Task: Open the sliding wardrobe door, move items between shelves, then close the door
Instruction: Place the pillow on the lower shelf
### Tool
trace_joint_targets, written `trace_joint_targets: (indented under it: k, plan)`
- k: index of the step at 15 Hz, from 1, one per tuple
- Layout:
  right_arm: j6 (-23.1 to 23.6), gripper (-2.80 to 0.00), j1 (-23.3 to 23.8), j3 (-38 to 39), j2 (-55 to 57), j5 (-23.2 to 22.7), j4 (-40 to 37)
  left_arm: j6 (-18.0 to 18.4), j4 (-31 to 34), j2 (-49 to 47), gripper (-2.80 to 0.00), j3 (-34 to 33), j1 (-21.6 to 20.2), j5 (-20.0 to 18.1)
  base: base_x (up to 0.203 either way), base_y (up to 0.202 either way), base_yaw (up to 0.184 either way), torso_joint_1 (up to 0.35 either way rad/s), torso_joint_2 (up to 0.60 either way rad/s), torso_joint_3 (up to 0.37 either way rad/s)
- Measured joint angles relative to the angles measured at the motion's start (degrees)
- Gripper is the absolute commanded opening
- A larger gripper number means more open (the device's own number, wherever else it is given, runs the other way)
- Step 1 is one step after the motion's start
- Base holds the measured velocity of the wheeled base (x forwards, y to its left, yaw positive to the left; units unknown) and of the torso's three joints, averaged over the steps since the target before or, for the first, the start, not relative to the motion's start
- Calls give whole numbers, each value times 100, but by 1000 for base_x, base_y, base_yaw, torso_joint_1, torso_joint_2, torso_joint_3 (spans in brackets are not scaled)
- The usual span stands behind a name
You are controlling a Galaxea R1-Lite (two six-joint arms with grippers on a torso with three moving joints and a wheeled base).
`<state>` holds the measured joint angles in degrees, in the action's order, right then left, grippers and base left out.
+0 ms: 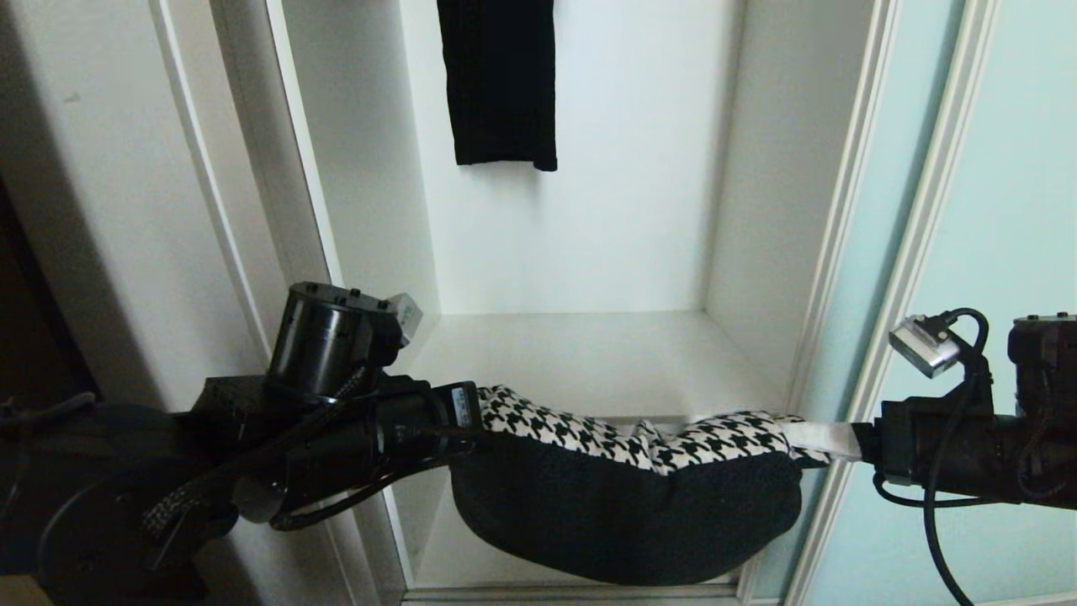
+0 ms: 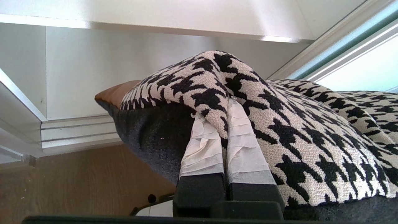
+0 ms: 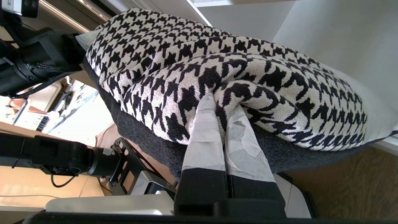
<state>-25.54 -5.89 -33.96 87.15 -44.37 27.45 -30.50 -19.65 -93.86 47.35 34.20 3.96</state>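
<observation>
Taped fingers [image 2: 242,146] of my left gripper [image 2: 222,124] pinch a fold of the houndstooth cushion [image 1: 623,488] at its left end, while my right gripper [image 3: 222,113] is clamped on the right end. Between them the cushion sags, black back down, just in front of the white shelf [image 1: 589,358]. At right stands the aqua sliding wardrobe door [image 1: 1010,210], slid aside; a black garment [image 1: 501,80] hangs at the far wall.

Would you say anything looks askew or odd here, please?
Only the cushion: pinched at opposite edges by the left gripper and right gripper, it sags in the middle, in front of the shelf.
</observation>
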Motion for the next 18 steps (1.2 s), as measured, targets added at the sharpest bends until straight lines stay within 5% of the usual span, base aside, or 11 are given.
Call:
trace_joint_targets:
  k: [18]
  plan:
    - [7, -280, -5, 84, 76, -64, 40, -68, -5, -24, -280, -52, -16, 94, -179, 0, 1, 3, 2, 2]
